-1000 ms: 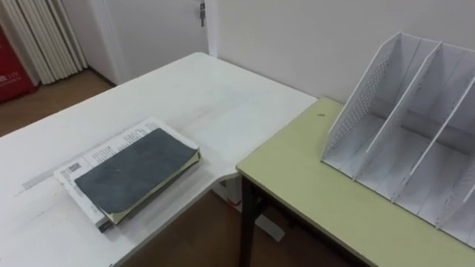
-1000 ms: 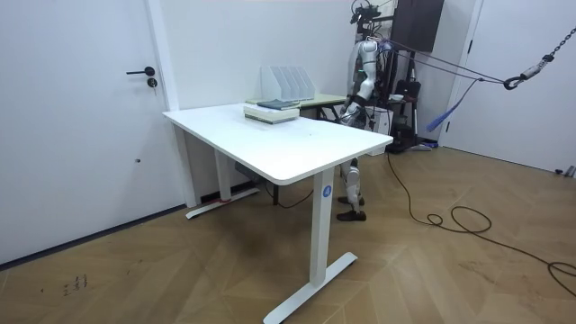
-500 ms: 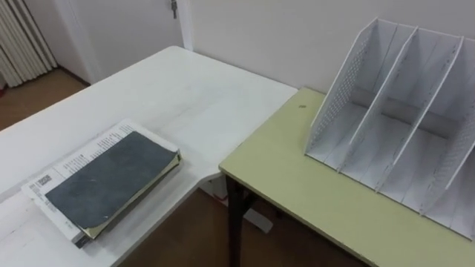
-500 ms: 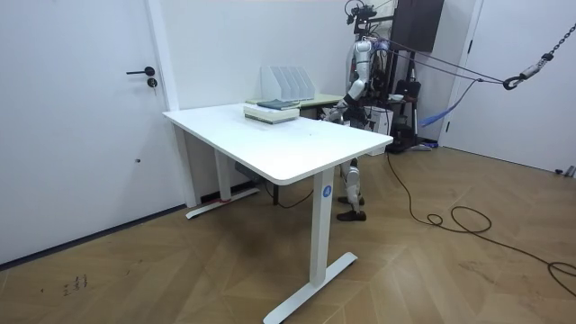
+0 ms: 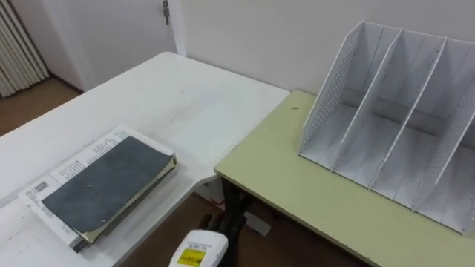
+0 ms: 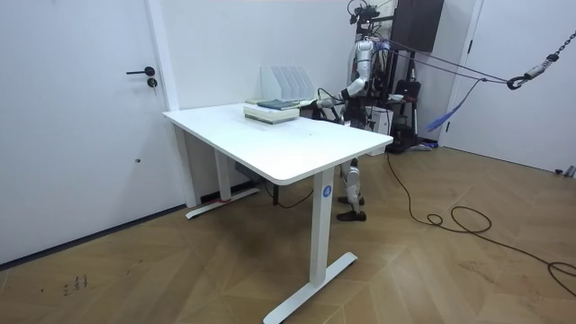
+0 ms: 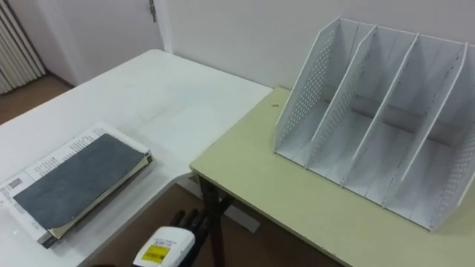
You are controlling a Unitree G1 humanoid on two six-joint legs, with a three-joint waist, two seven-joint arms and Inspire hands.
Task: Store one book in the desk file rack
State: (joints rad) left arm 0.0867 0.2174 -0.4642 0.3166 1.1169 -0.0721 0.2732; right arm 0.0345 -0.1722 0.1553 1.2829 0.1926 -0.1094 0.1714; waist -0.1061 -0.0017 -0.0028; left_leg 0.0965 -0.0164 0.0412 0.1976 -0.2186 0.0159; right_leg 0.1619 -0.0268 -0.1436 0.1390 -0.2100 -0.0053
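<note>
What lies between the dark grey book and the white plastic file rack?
In the left eye view, only bare surfaces: white table top by the book, then green desk top up to the file rack.

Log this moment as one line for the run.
phase: pre-grasp | left hand: open, empty, near white table edge | books: stacked on white table | file rack: empty, on green desk

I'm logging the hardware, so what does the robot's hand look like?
The left hand has a white casing on its back with a yellow label, and black fingers.
</note>
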